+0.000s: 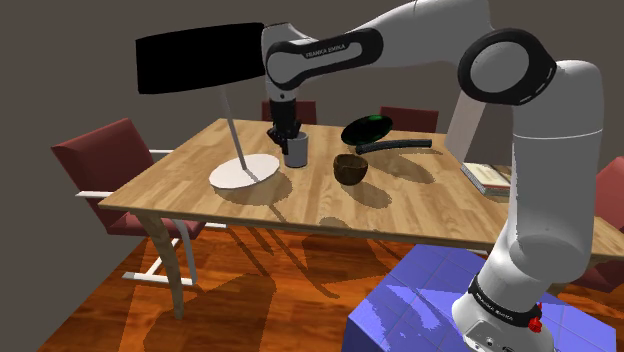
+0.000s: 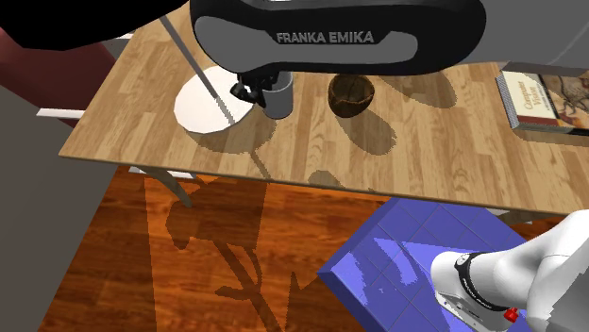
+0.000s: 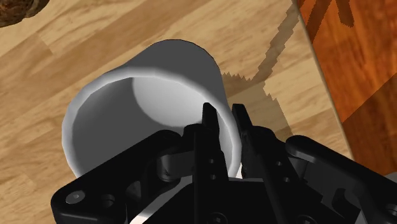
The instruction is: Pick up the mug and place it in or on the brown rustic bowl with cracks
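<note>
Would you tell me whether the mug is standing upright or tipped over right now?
Upright: the mug stands on the table, mouth up under the gripper, whose fingers clasp its wall. Its inside looks empty.

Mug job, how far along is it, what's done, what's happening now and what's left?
Done: the gripper is at the mug, fingers clamped on its wall, one inside the rim, one outside. In hand: the grasp; the mug appears to rest on the table. Left: lifting it, carrying it to the brown bowl, which sits empty nearby, and setting it in.
</note>
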Robot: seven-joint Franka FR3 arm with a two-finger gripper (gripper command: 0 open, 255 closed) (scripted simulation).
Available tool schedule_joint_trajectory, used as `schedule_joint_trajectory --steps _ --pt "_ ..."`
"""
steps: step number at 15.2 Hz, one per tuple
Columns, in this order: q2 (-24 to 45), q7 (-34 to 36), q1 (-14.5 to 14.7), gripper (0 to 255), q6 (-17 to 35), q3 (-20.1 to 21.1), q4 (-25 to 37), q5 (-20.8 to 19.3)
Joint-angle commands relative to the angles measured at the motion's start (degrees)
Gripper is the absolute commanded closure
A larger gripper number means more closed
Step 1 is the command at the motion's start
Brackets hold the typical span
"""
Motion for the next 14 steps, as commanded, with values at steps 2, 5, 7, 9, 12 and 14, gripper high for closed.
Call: schedule_joint_trajectory --steps 2,5,7,9,12,14 --pt "0.0 -0.1 0.1 255 -2.4 0.0 2.8 0.0" --pt "0.0 -0.3 0.2 255 -4.7 0.1 5.2 0.1" --pt "0.1 -0.3 0.3 255 -5.9 0.1 6.5 0.1" --pt "-2.4 -2.6 -1.6 255 -4.9 -0.5 3.3 0.6" --pt "-5.6 -6.2 -4.1 255 -3.8 -1.7 -0.7 1.3" --pt "-7.4 -8.7 -5.8 255 -3.3 -2.6 -2.9 1.7"
